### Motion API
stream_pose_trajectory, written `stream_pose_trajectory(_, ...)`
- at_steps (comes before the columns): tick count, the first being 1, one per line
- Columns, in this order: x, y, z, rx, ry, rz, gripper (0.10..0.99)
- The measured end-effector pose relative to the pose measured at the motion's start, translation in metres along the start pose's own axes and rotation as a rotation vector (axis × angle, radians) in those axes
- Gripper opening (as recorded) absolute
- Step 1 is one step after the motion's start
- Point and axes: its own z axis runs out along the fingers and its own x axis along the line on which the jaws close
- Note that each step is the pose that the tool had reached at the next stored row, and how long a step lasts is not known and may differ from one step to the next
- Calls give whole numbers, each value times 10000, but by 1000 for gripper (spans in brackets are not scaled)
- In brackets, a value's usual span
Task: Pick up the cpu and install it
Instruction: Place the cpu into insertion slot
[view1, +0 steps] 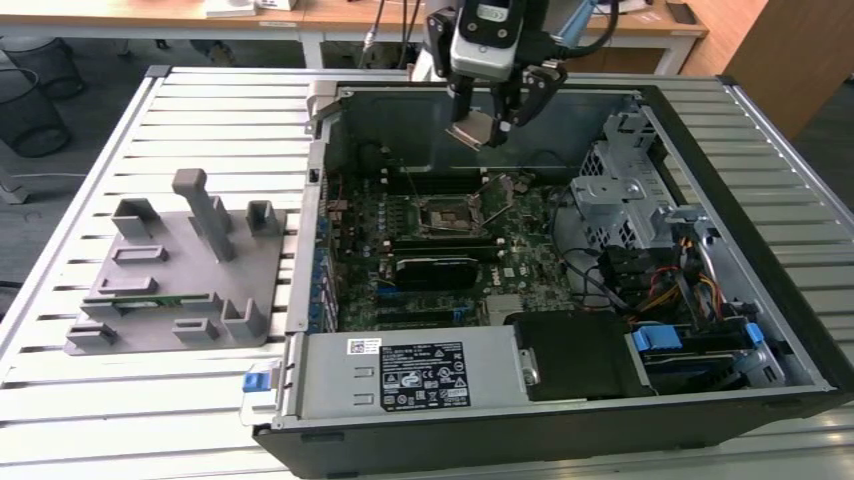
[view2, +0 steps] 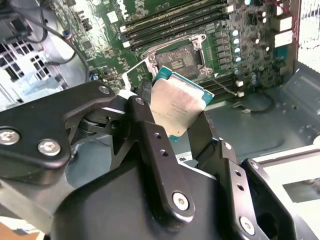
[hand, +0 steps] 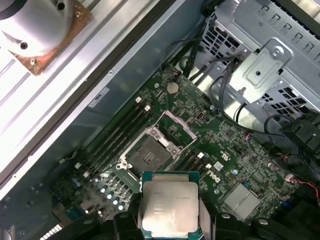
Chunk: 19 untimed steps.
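Observation:
My gripper (view1: 483, 128) hangs over the far part of the open computer case (view1: 747, 150), shut on the cpu (view1: 473, 133). The cpu is a flat square chip with a silvery top and a thin green edge. In the second wrist view the cpu (view2: 177, 107) sits tilted between the two black fingers (view2: 145, 125). In the first wrist view the cpu (hand: 167, 202) hovers above the green motherboard (hand: 235, 150). The empty socket (view1: 451, 212) lies on the board below the chip, with its metal frame open in both wrist views (view2: 177, 60) (hand: 150, 155). Chip and socket are apart.
A black heatsink block (view1: 434, 268) sits on the board nearer than the socket. A metal drive cage (view1: 621, 190) and cables (view1: 667, 290) stand at the exterior view's right. A grey fixture (view1: 174, 280) with a green memory stick (view1: 147, 297) lies left of the case.

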Motion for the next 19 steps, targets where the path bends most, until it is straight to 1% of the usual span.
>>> stream_pose_trajectory(19, 6, 5, 33, -119, -161, 2970, 537)
